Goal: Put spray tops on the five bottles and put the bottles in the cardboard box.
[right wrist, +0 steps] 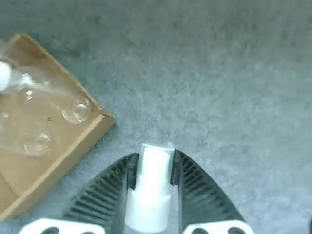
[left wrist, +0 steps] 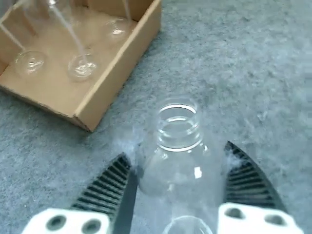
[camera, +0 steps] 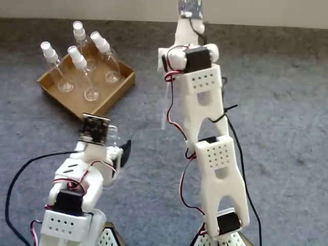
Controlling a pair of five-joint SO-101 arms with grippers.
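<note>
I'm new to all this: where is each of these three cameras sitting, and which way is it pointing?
High view: fixed overhead, looking down on the cardboard box, the left arm and the right arm.
Left wrist view: rides the left arm's wrist, looking along the left pincer, shut on an uncapped bottle.
Right wrist view: rides the right arm's wrist, looking along the right pincer, shut on a spray top, grey carpet beyond.
Shared: all three show the box.
</note>
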